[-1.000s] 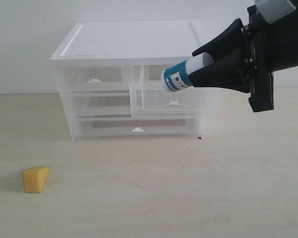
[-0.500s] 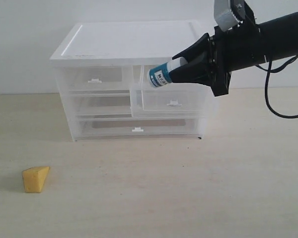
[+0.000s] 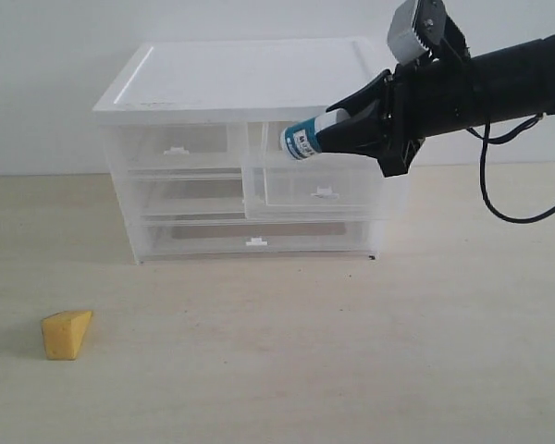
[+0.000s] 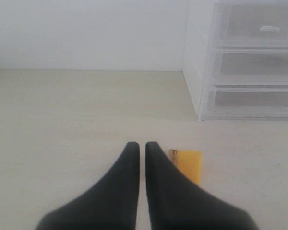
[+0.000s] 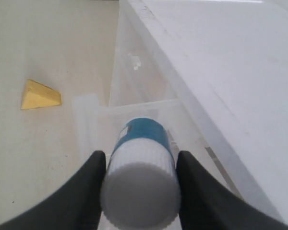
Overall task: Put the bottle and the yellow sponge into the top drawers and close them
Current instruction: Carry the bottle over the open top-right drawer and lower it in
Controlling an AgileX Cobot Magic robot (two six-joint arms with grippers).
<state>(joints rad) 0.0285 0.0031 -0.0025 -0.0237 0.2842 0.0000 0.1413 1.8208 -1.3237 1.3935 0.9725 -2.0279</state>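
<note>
My right gripper [image 3: 340,127] is shut on the bottle [image 3: 304,141], white-capped with a teal label. The bottle hangs tilted, bottom end down, above the right one of the top drawers [image 3: 324,191], which is pulled out. In the right wrist view the bottle [image 5: 140,178] sits between the fingers [image 5: 97,165] of the right gripper [image 5: 140,158], over the open drawer [image 5: 88,125]. The left top drawer [image 3: 174,148] is shut. The yellow sponge [image 3: 67,334] lies on the table at the front left. My left gripper [image 4: 141,146] is shut and empty, with the sponge [image 4: 188,164] well beyond and below the fingers.
The white-topped cabinet [image 3: 240,79] stands at the back of the beige table [image 3: 370,351]. Below the top drawers are two full-width drawers [image 3: 254,240], both shut. A black cable [image 3: 499,208] loops down from the right arm.
The right gripper has carried the bottle away from the camera and to the left, to a spot over the open right drawer. The sponge and drawers have not moved.
</note>
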